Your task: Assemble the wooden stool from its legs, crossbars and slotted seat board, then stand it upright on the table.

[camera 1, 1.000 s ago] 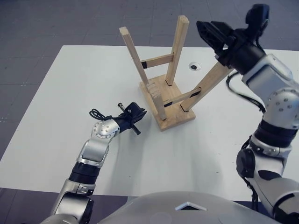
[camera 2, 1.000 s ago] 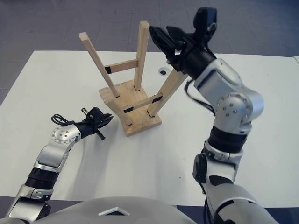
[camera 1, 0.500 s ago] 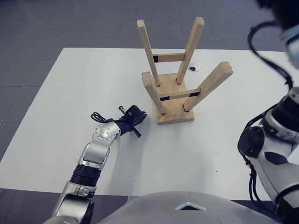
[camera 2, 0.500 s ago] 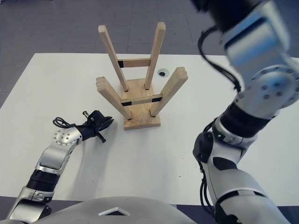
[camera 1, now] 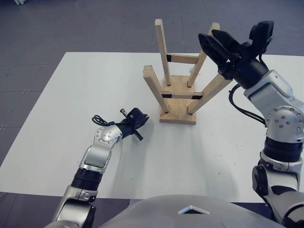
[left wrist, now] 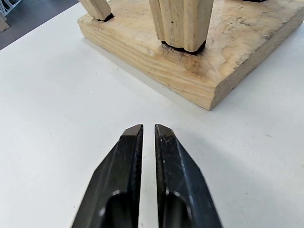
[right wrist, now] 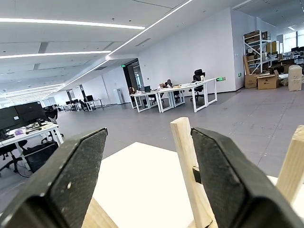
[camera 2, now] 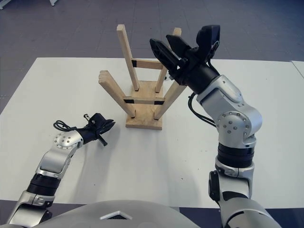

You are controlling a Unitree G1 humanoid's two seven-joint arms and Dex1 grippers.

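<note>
Lying lower left, the left gripper point(left wrist: 148, 127) is pressed together, empty. Upper centre, the stool point(camera 1: 178, 113) sits inverted on the table point(camera 1: 71, 95) — legs up. Right gripper point(camera 1: 215, 42), spread wide beside one leg point(camera 1: 211, 89), should clamp squarely before tipping.

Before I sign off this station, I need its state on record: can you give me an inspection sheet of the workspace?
Surface: white rectangular table, bare where it shows.
Job's things: pale wooden stool assembled, upside down on its seat board, four legs up, two crossbars in place.
Clutter: nothing seen.
Grippers: left gripper shut, empty, low by the seat board; right gripper open, raised by a leg's top.
Cables: black cable loop at left wrist; black cable along right forearm.
Surroundings: grey tiled floor; office desks beyond.
</note>
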